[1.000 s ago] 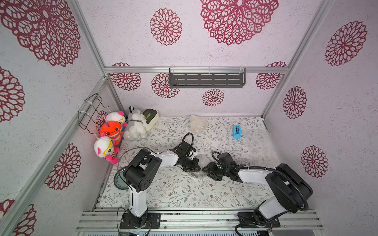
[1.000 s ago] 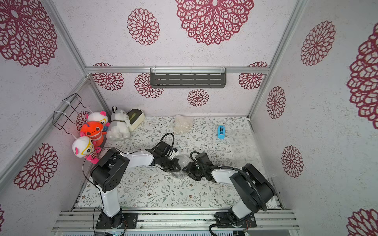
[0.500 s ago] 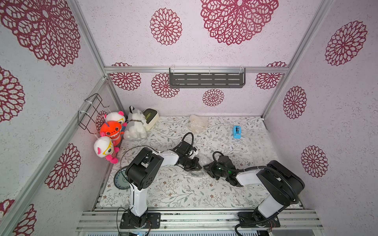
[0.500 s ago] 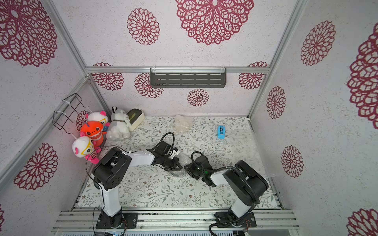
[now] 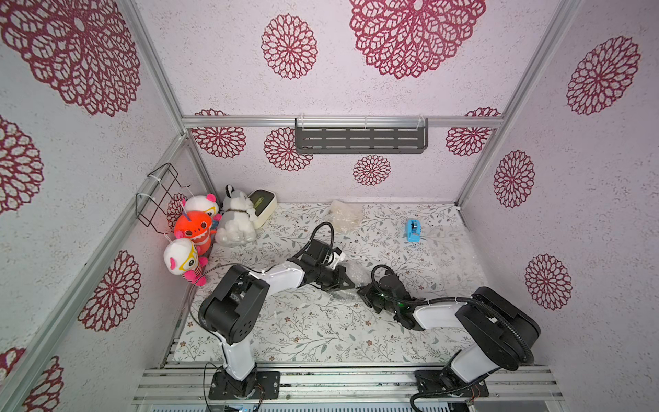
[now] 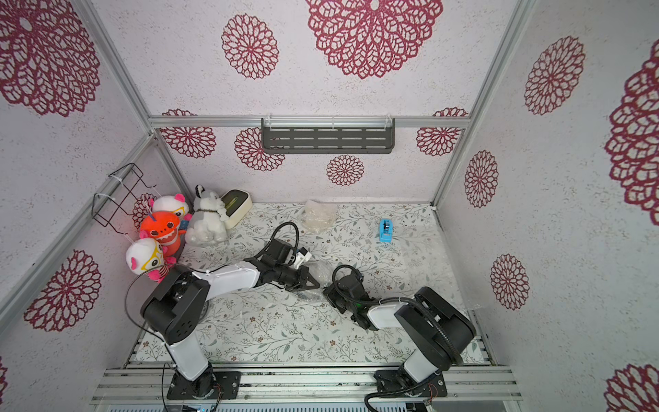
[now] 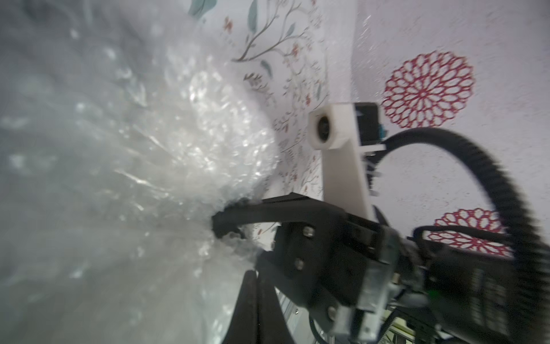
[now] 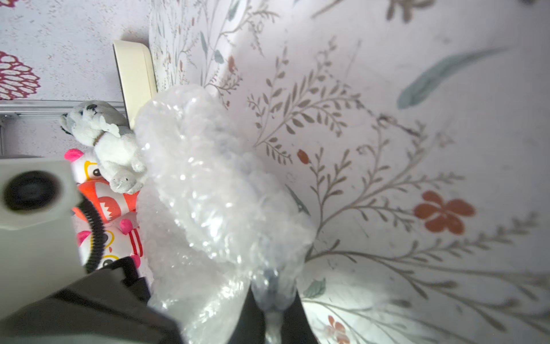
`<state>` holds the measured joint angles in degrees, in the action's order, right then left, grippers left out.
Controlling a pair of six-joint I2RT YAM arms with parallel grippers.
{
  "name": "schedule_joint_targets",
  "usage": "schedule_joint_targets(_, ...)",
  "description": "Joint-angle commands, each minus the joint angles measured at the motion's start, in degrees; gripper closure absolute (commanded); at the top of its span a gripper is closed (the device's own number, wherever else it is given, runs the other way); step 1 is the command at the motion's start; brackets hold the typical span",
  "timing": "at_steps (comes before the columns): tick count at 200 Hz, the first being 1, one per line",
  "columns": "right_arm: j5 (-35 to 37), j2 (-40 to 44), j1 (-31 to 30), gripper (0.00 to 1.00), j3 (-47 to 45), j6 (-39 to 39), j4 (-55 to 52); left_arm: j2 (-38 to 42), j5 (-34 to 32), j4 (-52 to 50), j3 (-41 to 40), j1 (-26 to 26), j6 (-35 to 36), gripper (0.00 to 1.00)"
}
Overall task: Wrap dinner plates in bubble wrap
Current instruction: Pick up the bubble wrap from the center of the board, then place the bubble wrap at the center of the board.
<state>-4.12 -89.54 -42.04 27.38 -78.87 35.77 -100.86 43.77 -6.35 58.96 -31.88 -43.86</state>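
**A:** Clear bubble wrap point(image 5: 356, 275) is wadded up near the centre of the table point(image 5: 292, 335), between the two arms. Grip status?

**B:** The left gripper point(image 5: 346, 285) reaches in from 9 o'clock with its jaws clenched on the wad's edge. The right gripper point(image 5: 363, 293) reaches in from 4 o'clock and is clamped too. The right wrist view shows film funnelling straight into its jaws.

**A:** Why two pinches on one wad?

**B:** My read is that the film is floppy, so a single pinch would only drag it. Two close pinch points let them pull a flap taut or fold it over.

**A:** Is there a plate inside?

**B:** Cannot tell. A bare plate shows in part beneath the left arm, but the wad is cloudy, and the left wrist view is blurred.

**A:** Other stock?

**B:** There's a far bundle point(image 5: 343, 215) at 12 o'clock by the back wall and a flat sheet point(image 5: 450, 254) at 3 o'clock. The blue tape dispenser point(image 5: 413, 230) is at 2 o'clock, near the sheet and well apart from the grippers. It's probably parked there for sealing later.

**A:** Clutter?

**B:** The plush toys point(image 5: 199, 232) at 10 o'clock are well clear of the work.

**A:** Risks?

**B:** The fingertips are nearly touching, so there's little room to re-grip. Pulling apart hard could tear the film or pop it out of one jaw.

**A:** What's next?

**B:** I'd guess a slow, even spread with both grips kept low to the table.
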Motion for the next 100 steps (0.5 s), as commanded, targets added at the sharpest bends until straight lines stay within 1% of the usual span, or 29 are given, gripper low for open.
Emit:
schedule_joint_targets(1,1.6,2.0,0.1,1.00,5.1,8.5,0.3,8.0,-1.5,-2.6,0.6,4.2,0.1,0.91)
schedule_joint_targets(8,1.0,1.7,0.0,1.00,7.2,11.4,-0.8,10.8,-4.6,-6.6,1.1,5.7,1.4,0.86)
schedule_joint_targets(21,0.0,0.2,0.2,1.00,11.4,16.4,-0.9,16.6,-13.6,-12.6,0.9,9.1,2.9,0.75)
schedule_joint_targets(30,-0.7,-1.4,0.6,1.00,14.4,19.1,-1.3,20.6,-19.3,-15.5,-0.2,11.8,3.4,0.71)
schedule_joint_targets(43,-2.3,-4.8,2.2,1.00,20.1,20.3,-1.7,26.2,-26.9,-18.2,-2.3,15.9,3.9,0.62)
schedule_joint_targets(56,-3.5,-8.7,4.1,1.00,26.3,19.9,-2.9,31.0,-33.1,-20.6,-4.2,19.9,4.0,0.55)
schedule_joint_targets(68,-4.4,-13.0,5.7,1.00,34.2,20.6,-8.6,34.7,-37.1,-21.9,-5.4,23.1,4.5,0.46)
schedule_joint_targets(79,-4.9,-17.0,6.6,1.00,41.3,22.9,-12.7,37.3,-40.6,-23.4,-5.8,25.3,5.2,0.40)
schedule_joint_targets(90,-5.0,-21.0,6.8,1.00,47.9,25.0,-15.5,39.1,-43.4,-24.2,-6.3,26.9,5.9,0.35)
schedule_joint_targets(100,-6.7,-25.0,7.3,1.00,52.8,25.6,-16.0,40.1,-45.2,-24.5,-6.8,28.1,6.4,0.30)
